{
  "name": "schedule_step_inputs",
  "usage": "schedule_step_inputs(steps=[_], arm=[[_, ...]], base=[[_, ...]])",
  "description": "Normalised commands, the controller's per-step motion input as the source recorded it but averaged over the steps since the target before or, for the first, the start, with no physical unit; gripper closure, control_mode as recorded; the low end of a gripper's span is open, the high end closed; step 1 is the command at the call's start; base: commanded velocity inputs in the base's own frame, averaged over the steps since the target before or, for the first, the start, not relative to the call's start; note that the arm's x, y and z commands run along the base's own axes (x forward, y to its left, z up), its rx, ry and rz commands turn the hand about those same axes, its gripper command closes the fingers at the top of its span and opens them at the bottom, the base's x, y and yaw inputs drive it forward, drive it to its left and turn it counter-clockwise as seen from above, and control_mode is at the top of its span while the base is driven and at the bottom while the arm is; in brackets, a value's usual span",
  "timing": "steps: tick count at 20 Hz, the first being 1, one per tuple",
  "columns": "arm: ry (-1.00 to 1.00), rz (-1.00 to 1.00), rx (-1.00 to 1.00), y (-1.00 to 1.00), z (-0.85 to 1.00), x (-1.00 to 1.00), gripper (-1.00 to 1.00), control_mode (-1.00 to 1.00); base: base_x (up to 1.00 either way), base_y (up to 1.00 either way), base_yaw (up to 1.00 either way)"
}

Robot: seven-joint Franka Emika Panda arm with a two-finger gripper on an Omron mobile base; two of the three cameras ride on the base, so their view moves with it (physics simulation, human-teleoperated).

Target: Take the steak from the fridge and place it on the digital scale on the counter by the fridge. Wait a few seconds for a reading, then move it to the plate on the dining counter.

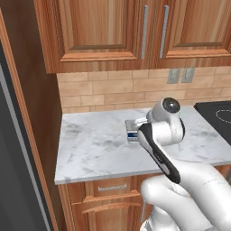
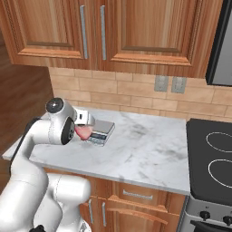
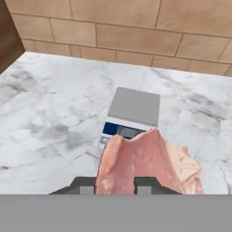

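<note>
The gripper (image 3: pixel 116 183) was clamped on the steak (image 3: pixel 147 165), its jaws set narrow, one dark tip on each side of the meat's lower edge. In the hand view the pink slab stood up from the tips and hid the scale's (image 3: pixel 131 115) near corner; the scale's grey platform and the left part of its blue display strip lay clear beyond it. From the right base view the steak (image 2: pixel 83 132) hung just in front of the scale (image 2: pixel 100 130), above the counter (image 2: pixel 149 149), with the arm's white wrist covering the gripper itself. In the left base view the arm covered most of the scale (image 1: pixel 132 131), leaving its left end showing. Marble lay bare around the scale. A tan brick backsplash (image 2: pixel 122 93) rose behind it, two wall outlets (image 2: pixel 170 84) sat to the right, wooden cabinets (image 2: pixel 136 27) hung above, and a black stove (image 2: pixel 213 158) adjoined the counter's right end. The fridge (image 1: pixel 13 149) stood at the counter's left.
</note>
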Motion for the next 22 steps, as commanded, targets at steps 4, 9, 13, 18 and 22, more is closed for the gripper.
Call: schedule_step_inputs(steps=[4, 9, 13, 18, 22], arm=[[0.1, 0.0, 0.05, 0.0, 0.73, -0.63, 1.0, -1.0], [0.18, 0.0, 0.0, 0.0, 0.3, -0.27, 1.0, -1.0], [0.19, 0.0, 0.0, 0.0, 0.0, -0.04, 1.0, -1.0], [0.02, 0.0, 0.0, 0.0, 0.0, -0.05, 1.0, 1.0], [0.0, 0.0, 0.0, 0.0, 0.0, 0.0, 1.0, 1.0]], base=[[0.0, 0.0, 0.0], [0.0, 0.0, 0.0], [0.0, 0.0, 0.0], [-0.65, 0.0, 0.0], [-1.0, 0.0, -0.04]])
